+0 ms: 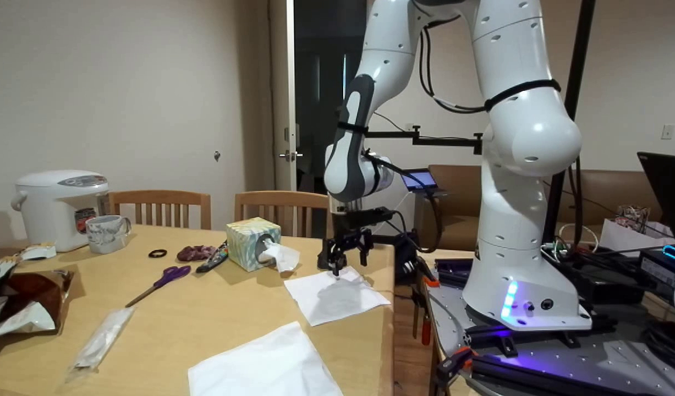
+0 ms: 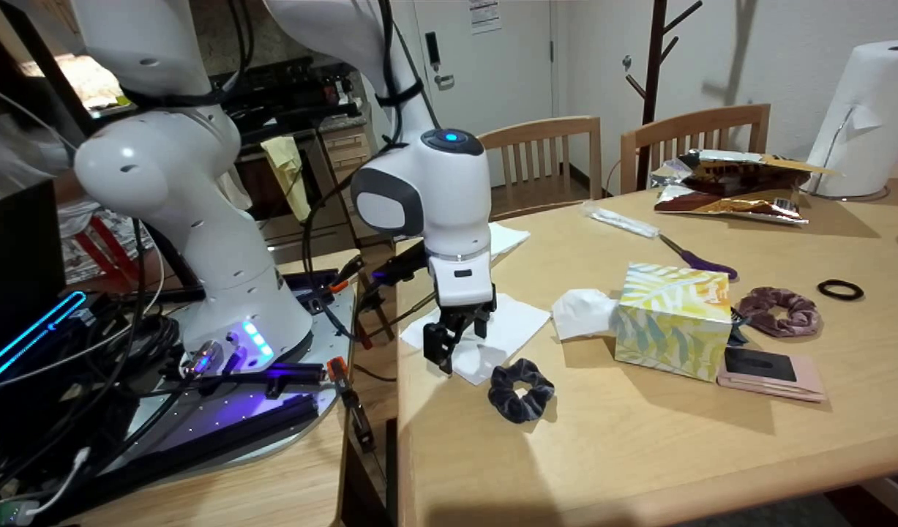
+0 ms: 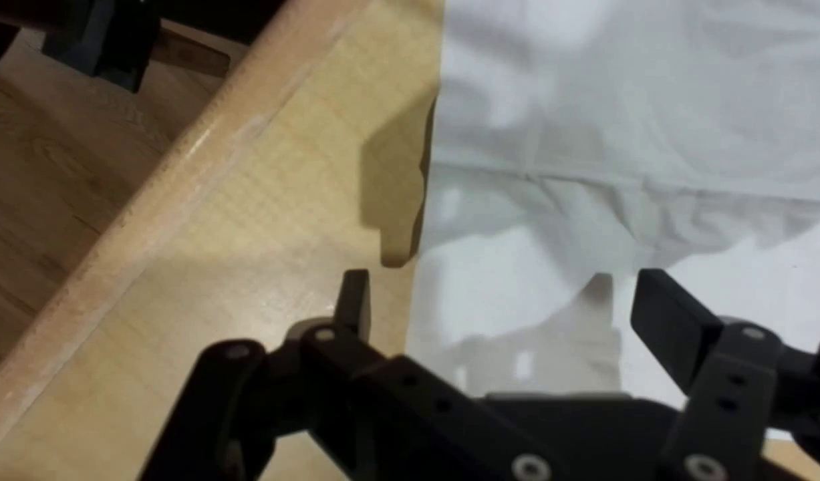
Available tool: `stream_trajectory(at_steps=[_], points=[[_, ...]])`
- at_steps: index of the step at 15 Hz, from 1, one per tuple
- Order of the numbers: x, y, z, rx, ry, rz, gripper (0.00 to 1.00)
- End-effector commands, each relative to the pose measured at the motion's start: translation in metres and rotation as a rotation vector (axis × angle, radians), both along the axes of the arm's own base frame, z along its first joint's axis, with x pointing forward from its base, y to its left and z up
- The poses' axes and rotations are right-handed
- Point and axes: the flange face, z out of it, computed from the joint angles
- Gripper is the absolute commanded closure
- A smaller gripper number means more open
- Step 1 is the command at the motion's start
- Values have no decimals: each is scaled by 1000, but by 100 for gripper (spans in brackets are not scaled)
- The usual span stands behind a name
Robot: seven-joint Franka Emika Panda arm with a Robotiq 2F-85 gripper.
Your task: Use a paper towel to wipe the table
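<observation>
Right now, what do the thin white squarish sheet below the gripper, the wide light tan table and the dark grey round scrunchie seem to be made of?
The white sheet: matte, apparently soft paper, from its fine creases.
The table: slightly glossy wood or laminate, from faint grain and a glare spot.
The scrunchie: probably velvety fabric, from uneven sheen on gathered folds.

You were working in what looked like a home, in a dining spot beside a kitchen. In an exterior view you had an oven [image 2: 264, 192] with a yellow cloth [image 2: 284, 165] hanging on its front and drawers [image 2: 348, 150] beside it; wooden chairs [image 1: 159, 196] stood along your bench [image 1: 205, 313], which carried a hot-water pot [image 1: 56, 214] and a mug [image 1: 106, 236]. A brown couch [image 1: 453, 190] stood behind your robot arm [image 1: 530, 132].
</observation>
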Motion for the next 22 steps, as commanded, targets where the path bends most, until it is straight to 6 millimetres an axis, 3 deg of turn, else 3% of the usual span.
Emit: stream_trajectory(at_steps=[1, 7, 12, 19, 22], points=[[-2, 11, 26, -28, -26, 48, 0], [18, 29, 82, -17, -112, 238, 0], [25, 47, 118, 36, -94, 431, 0], [35, 59, 137, 53, -22, 629, 0], [36, 62, 133, 54, -39, 590, 0]])
